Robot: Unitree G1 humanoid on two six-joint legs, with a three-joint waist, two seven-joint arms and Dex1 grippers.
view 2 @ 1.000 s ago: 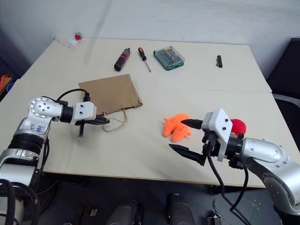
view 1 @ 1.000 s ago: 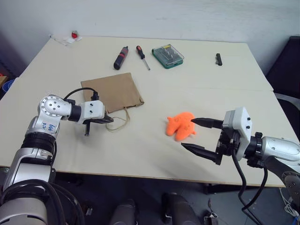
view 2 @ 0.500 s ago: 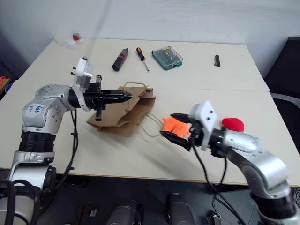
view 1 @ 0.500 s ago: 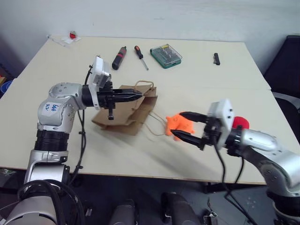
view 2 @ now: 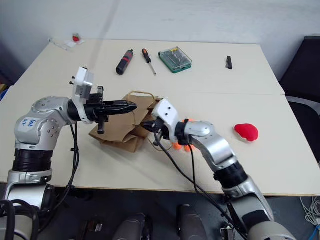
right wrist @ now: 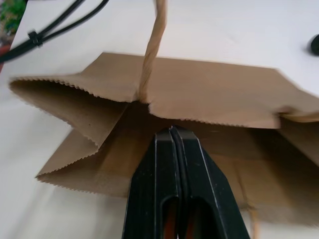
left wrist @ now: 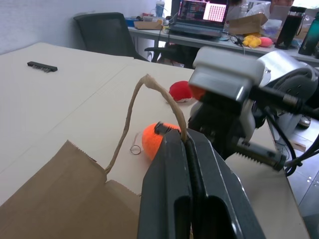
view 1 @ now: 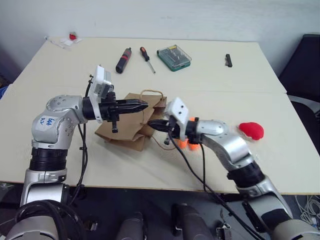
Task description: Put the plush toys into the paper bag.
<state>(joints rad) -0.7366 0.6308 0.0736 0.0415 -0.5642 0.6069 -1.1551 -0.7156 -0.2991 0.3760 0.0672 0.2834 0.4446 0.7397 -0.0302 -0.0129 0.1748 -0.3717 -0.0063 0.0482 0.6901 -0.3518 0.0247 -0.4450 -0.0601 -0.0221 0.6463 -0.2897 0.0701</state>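
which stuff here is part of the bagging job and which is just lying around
Part of the job:
- paper bag
- orange plush toy
- red plush toy

Just lying about:
- black-handled screwdriver
- red-handled screwdriver
- green bit case
- small black strip
- clear wrapper with a red piece

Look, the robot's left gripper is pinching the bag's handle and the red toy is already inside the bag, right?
Not quite. The red toy is not inside the paper bag; it lies on the table, off to the robot's right of the bag, as the left eye view shows. The left gripper is indeed pinching the bag's handle.
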